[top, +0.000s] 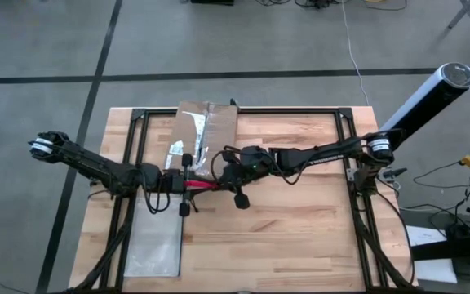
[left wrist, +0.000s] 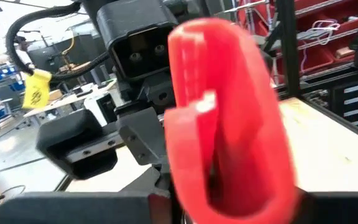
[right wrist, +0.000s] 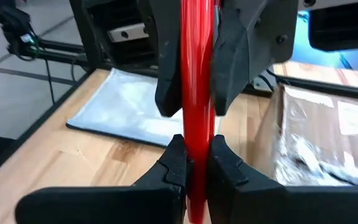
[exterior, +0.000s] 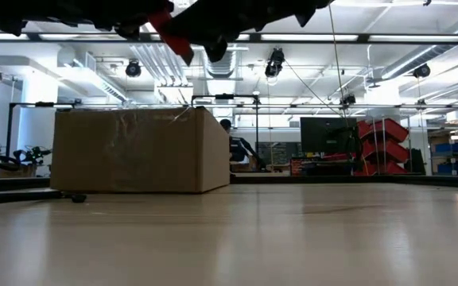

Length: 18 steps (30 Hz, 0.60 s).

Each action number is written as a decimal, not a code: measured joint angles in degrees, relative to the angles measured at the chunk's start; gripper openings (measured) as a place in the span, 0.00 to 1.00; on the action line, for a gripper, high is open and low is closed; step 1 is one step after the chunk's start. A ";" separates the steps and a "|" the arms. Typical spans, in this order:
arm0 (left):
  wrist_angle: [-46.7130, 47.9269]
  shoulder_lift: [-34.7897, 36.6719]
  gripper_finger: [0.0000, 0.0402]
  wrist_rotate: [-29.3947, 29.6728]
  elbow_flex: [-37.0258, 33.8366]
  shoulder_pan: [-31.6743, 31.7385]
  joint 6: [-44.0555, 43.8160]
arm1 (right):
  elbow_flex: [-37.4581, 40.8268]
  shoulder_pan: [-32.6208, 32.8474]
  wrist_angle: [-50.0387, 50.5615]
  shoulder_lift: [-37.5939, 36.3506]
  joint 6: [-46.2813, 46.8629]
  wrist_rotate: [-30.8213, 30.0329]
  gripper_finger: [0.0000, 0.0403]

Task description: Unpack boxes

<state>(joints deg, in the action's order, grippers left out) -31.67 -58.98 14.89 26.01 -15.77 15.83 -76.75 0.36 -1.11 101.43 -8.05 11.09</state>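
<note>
Small red plastic utility knife [top: 201,184] clamped between left hand [top: 179,181] and right hand [top: 223,177], beside brown corrugated cardboard box [top: 205,137].

Your right gripper [right wrist: 191,165]: both dark fingers [right wrist: 173,163] pressed against red utility knife [right wrist: 197,93], one on each side. Knife runs as narrow red strip straight away from you. Farther along, left gripper [right wrist: 194,68] flanks same knife, dark pads touching it on both sides. Beyond on wooden table [right wrist: 73,162]: translucent zip pouch [right wrist: 126,109] lying flat. Cardboard box [right wrist: 328,137] beside it, top covered with clear tape.
</note>
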 joint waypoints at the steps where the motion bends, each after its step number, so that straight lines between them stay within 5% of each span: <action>1: 0.25 0.04 0.16 0.23 0.00 0.01 -0.01 | 0.00 -0.04 0.81 -0.27 -0.16 -0.60 0.03; 10: 2.55 1.26 0.21 7.34 0.12 0.00 -0.08 | 0.00 -0.35 9.41 -4.32 -1.37 -8.41 0.03; 18: 4.04 1.92 0.38 10.34 0.12 -0.03 0.12 | 0.03 -0.39 16.92 -7.07 -2.08 -15.46 0.03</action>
<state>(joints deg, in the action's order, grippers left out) -27.63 -57.06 25.23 26.13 -15.80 15.96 -76.72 -0.03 15.82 94.35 -10.13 -4.36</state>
